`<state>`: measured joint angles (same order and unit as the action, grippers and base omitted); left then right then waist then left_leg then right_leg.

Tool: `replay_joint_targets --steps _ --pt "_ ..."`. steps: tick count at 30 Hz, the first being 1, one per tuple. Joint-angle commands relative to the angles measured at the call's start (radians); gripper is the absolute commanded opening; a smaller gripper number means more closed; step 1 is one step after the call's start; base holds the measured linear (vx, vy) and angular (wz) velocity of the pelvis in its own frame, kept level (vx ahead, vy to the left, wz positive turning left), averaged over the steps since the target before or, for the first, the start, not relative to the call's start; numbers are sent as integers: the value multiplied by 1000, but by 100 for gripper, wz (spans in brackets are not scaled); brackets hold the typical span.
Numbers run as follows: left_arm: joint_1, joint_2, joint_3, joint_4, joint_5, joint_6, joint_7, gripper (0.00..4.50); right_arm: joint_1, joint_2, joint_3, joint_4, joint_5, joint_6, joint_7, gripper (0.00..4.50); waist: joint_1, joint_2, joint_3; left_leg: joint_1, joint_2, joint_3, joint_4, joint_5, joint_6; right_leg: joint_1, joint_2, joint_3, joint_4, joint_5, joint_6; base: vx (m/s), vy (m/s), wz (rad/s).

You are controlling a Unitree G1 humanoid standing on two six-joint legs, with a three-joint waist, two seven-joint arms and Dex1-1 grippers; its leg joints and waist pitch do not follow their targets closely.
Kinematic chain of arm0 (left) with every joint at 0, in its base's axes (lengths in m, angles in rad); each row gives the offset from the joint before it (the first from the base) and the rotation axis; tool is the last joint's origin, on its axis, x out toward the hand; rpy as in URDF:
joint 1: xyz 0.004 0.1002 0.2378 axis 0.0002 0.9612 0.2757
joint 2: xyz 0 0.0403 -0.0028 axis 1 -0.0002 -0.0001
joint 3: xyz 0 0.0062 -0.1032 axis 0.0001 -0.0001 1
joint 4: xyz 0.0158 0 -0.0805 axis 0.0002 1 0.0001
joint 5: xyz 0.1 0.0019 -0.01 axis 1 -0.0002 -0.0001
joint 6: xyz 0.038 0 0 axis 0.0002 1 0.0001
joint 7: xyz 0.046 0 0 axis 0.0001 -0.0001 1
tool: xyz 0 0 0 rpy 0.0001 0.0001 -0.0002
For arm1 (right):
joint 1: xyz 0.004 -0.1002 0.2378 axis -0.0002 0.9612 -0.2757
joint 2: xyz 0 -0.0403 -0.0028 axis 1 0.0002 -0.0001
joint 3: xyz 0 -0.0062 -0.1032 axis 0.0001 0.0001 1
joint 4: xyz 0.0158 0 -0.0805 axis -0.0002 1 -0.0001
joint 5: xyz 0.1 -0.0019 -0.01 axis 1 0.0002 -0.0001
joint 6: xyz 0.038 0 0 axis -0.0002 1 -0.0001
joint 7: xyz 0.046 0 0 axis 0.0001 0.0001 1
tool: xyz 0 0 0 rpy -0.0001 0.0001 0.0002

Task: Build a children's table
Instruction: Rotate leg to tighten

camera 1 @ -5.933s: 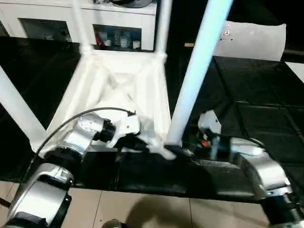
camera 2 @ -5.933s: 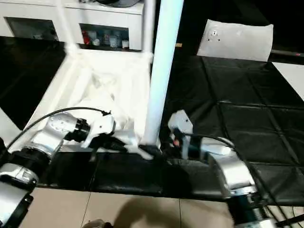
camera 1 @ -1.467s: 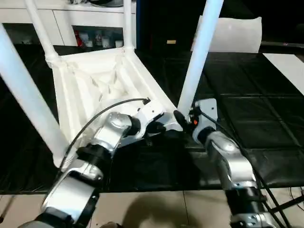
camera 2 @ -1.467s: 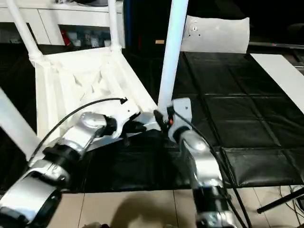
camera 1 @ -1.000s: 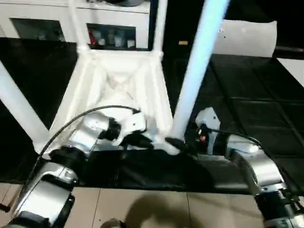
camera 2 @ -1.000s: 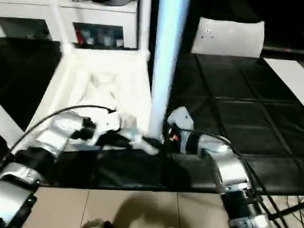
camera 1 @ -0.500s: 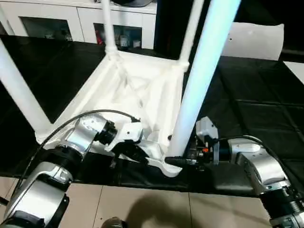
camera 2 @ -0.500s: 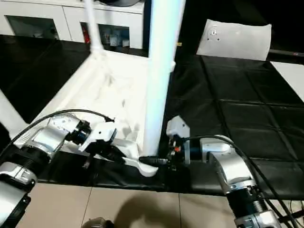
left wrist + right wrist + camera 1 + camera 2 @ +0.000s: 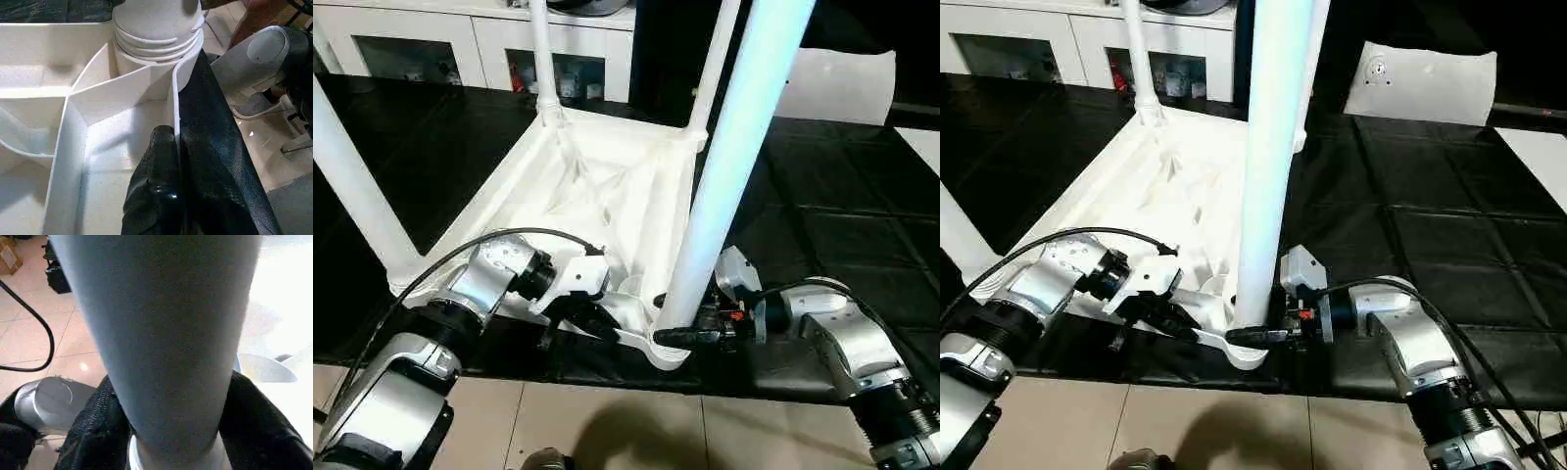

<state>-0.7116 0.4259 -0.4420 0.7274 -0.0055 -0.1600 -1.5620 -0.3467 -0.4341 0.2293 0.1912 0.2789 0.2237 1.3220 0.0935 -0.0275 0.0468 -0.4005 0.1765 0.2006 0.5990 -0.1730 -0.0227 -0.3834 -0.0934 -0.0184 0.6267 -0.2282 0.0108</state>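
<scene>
While upside down, table (image 9: pixel 607 186) on black mat (image 9: pixel 842 225), bag (image 9: pixel 1420 83) behind.

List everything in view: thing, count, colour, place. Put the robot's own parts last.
table top: one, white, upside down on the black mat, ribbed underside up.
legs: four, white, upright in the corner sockets; the nearest stands between the two hands.
mat: one, black, quilted, under the table.
plastic bag: one, whitish, flat, far right on the mat.
cabinet: one, white, at the back.
left hand: black fingers, shut on the table top's near rim.
right hand: black fingers either side of the nearest leg's base.
</scene>
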Motion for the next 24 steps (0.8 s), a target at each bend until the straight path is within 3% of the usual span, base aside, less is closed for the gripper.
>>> replay_joint_targets --steps 1,2,7,8,9,10,11,14,17,22,24 --pt "-21 -10 -40 -29 -7 -23 -52 0 -15 -11 -5 11 6 4 1 211 -5 -3 -63 40 60 -17 -72 -167 42 26 -52 22 -60 -8 -271 0 0 0" --pt "-20 -10 -40 -29 -8 -22 -52 0 -14 -10 -4 9 8 8 1 206 -4 0 -63 40 60 -17 -73 -167 41 26 -52 22 -60 -8 -272 0 0 0" --pt "-15 -46 10 -28 -6 48 7 0 12 25 -31 -34 44 83 -71 199 -5 -2 -61 40 59 -16 -73 -168 39 26 -51 22 -61 -13 -273 0 0 0" --pt "-22 -61 20 -23 3 76 68 0 23 46 -44 -46 44 106 -126 199 -5 5 -60 40 59 -18 -74 -174 35 25 -51 23 -60 -21 -272 0 0 0" --pt "-22 -61 20 -23 4 77 70 0 23 47 -45 -46 44 106 -128 199 -6 0 -59 43 60 -17 -77 -196 23 21 -52 24 -64 -45 -269 0 0 0" --pt "-29 -78 29 -19 15 105 131 0 28 68 -54 -50 29 137 -195 199 -11 -2 -57 40 58 -20 -81 -222 9 23 -54 25 -69 -89 -260 0 0 0" --pt "-28 -91 39 -26 6 129 155 0 32 81 -54 -49 10 134 -234 199 -13 3 -55 41 58 -23 -83 -251 -10 22 -56 26 -75 -144 -245 0 0 0" --pt "-25 -141 68 -56 -18 214 236 0 43 142 -66 -51 -26 172 -371 199 -22 -2 -52 43 56 -26 -89 -304 -40 17 -56 28 -85 -238 -216 0 0 0" --pt "-38 -218 106 -71 -24 297 367 0 36 249 -109 -40 -27 231 -548 198 -51 -6 -53 34 52 -32 -91 -320 -61 16 -55 28 -87 -291 -194 0 0 0" --pt "-96 -326 171 -9 -13 368 608 0 13 382 -130 -30 -76 297 -776 198 -75 -4 -57 33 45 -27 -84 -270 -41 13 -48 30 -90 -215 -197 0 0 0" --pt "-115 -370 189 8 3 384 720 0 -13 462 -150 6 -113 300 -922 198 -81 -4 -61 28 43 -27 -81 -230 -28 19 -47 29 -86 -156 -208 0 0 0"
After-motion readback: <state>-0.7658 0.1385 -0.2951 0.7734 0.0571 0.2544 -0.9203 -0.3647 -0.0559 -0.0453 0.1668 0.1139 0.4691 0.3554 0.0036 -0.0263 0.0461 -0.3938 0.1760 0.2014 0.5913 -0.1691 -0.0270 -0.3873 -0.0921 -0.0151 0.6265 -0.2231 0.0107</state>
